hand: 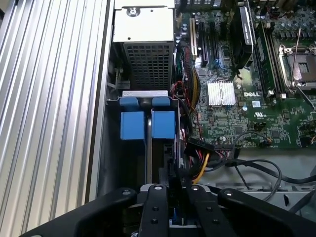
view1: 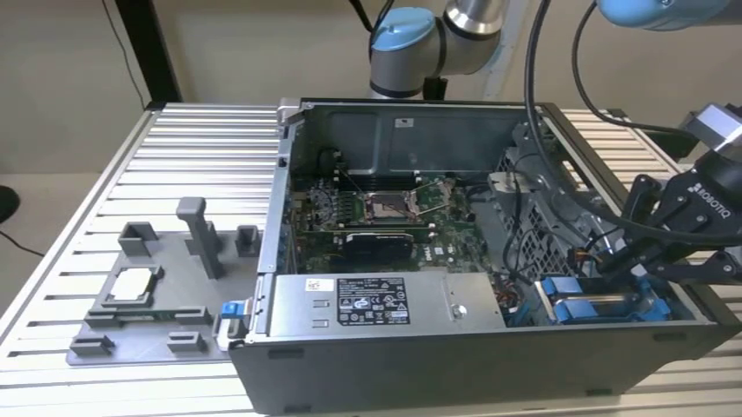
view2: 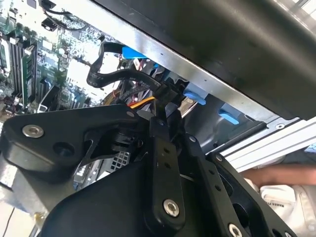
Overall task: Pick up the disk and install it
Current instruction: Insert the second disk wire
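The disk [view1: 620,306] stands on edge in its blue carrier in the drive bay, at the open computer case's near corner on the exterior view's right. In the first wrist view the disk [hand: 163,123] shows as a blue tab beside a second blue carrier [hand: 132,123]. My gripper [view1: 645,271] hangs low over that bay, fingers drawn together. In both wrist views the gripper [hand: 174,185] [view2: 164,116] points down just beside the disk's carrier and close to a bundle of cables. Whether anything is pinched between the fingertips is hidden. A blue edge of the disk [view2: 195,96] shows past the tips.
The grey power supply box [view1: 377,300] fills the case's front, with the motherboard [view1: 383,213] behind. Orange and black cables [hand: 200,165] crowd the bay's inner side. A grey fixture plate [view1: 151,300] with upright posts lies on the ribbed table on the exterior view's left. A hand [view2: 276,175] rests nearby.
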{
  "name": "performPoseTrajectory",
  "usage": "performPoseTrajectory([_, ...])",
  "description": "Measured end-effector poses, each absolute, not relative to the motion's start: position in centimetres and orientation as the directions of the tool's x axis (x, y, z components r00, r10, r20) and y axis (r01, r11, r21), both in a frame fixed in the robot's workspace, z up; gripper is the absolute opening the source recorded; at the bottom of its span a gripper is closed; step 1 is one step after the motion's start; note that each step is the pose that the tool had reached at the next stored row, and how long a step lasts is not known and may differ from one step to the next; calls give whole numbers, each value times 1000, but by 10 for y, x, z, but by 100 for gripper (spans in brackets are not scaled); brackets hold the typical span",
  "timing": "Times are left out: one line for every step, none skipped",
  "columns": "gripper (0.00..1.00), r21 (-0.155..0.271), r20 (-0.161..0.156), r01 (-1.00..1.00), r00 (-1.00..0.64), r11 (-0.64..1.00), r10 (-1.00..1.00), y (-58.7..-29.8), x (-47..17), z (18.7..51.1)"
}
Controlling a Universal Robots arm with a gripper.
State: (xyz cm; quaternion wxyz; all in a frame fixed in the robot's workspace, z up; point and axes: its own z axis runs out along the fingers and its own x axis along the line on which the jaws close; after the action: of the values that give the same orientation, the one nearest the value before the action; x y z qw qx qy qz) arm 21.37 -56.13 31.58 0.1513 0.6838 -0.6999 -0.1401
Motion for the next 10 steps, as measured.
performPoseTrajectory([0,403,19,-915,-19,25,-1000,-561,214,315])
performPoseTrajectory([100,403,19,-915,-19,25,-1000,-561,214,315])
performPoseTrajectory([100,405,19,-914,-19,25,-1000,-561,214,317])
performPoseTrajectory([100,407,19,-913,-19,25,-1000,-561,214,319])
performPoseTrajectory([100,408,20,-913,-19,25,-1000,-561,214,322])
performPoseTrajectory([100,409,20,-912,-19,25,-1000,-561,214,325])
performPoseTrajectory([100,410,20,-912,-19,25,-1000,-561,214,329])
performPoseTrajectory([100,411,21,-911,-19,26,-1000,-561,214,332])
performPoseTrajectory([100,412,20,-911,-19,25,-1000,-561,214,335])
performPoseTrajectory([100,412,20,-911,-19,25,-1000,-561,214,339])
